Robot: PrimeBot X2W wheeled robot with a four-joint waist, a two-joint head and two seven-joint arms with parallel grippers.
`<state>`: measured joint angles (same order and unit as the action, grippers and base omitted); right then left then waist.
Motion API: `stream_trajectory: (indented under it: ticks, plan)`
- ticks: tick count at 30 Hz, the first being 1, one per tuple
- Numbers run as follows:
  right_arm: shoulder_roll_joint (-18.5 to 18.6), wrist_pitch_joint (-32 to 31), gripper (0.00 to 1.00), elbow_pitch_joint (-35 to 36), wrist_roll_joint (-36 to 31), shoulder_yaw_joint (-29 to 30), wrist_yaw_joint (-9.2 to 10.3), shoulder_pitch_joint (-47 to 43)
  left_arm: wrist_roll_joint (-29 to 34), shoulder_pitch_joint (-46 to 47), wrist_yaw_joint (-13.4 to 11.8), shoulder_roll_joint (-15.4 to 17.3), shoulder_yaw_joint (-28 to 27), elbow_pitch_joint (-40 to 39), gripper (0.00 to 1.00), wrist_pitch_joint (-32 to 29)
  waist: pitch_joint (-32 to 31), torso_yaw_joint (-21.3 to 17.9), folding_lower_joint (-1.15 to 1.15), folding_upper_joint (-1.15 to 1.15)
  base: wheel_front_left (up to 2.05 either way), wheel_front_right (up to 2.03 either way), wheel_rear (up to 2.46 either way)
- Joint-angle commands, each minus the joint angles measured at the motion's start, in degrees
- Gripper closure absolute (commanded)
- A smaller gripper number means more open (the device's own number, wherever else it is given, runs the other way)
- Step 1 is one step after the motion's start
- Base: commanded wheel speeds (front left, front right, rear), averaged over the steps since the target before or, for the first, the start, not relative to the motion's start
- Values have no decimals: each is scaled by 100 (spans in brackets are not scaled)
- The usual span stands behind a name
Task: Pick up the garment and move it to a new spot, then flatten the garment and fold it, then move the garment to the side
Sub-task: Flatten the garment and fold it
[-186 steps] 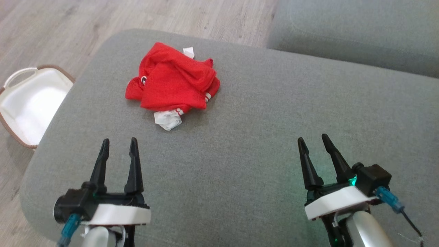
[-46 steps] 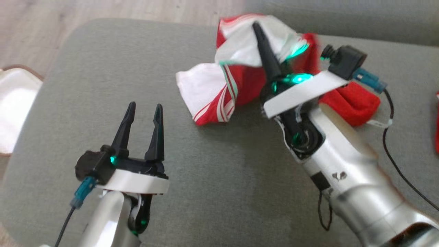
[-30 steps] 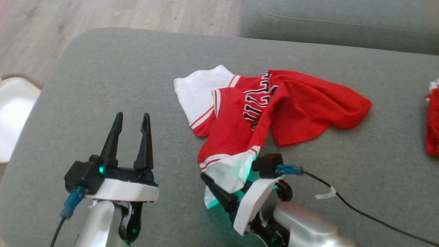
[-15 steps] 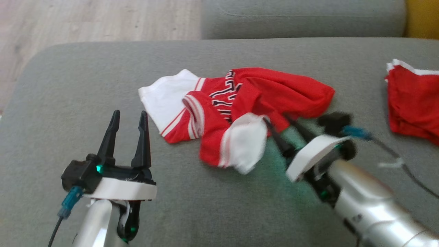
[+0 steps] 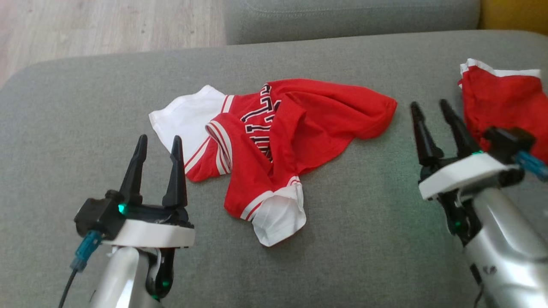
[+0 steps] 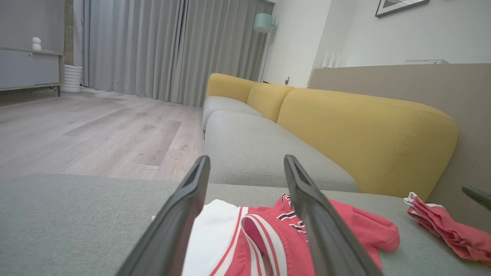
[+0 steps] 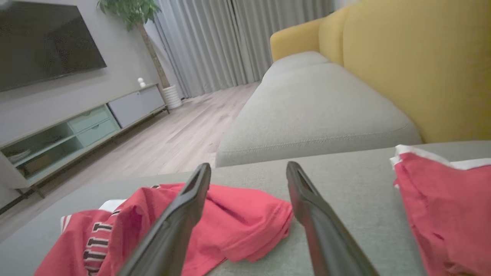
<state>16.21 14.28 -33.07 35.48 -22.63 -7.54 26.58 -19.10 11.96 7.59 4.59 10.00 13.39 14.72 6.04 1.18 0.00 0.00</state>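
I see garment (image 5: 274, 141) crumpled on grey sofa seat (image 5: 342, 256), touching neither hand; left hand (image 5: 159, 137) wide open, empty; right hand (image 5: 428, 103) spread, empty, beside second red cloth (image 5: 501, 98); wrist views add yellow backrest (image 6: 364, 130), TV (image 7: 42, 42).

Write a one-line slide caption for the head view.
Crumpled red-and-white jersey lies on the grey cushion between the open left claw and open right claw.
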Motion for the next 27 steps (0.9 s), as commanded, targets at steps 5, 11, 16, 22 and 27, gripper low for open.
stream_trajectory:
  ticks: [5, 11, 16, 22, 27]
  plan:
    - [-539, 70, 0, 741, -758, 757, 5, -575, 3, 365, -10, 31, -171, 0, 0, 28, 161, 20, 0, 0, 0, 0, 0]
    - [-891, 0, 0, 1251, -1326, 1225, 5, -829, 96, 837, -89, 137, -199, 1007, 0, -211, 431, -94, 0, 0, 0, 0, 0]
    - [-1054, -136, 0, 1559, -1541, 1401, 5, -893, -1, 1569, -142, 254, -233, 2040, 0, -952, 753, -301, 0, 0, 0, 0, 0]
    - [-1189, -151, 0, 1764, -1639, 1555, 5, -907, -34, 2310, -340, 493, -295, 3223, 0, -1701, 1115, -589, 0, 0, 0, 0, 0]
    - [-1234, -130, 0, 1825, -1667, 1620, 5, -908, -23, 2574, -330, 583, -201, 3789, 19, -2124, 1230, -672, 0, 0, 0, 0, 0]
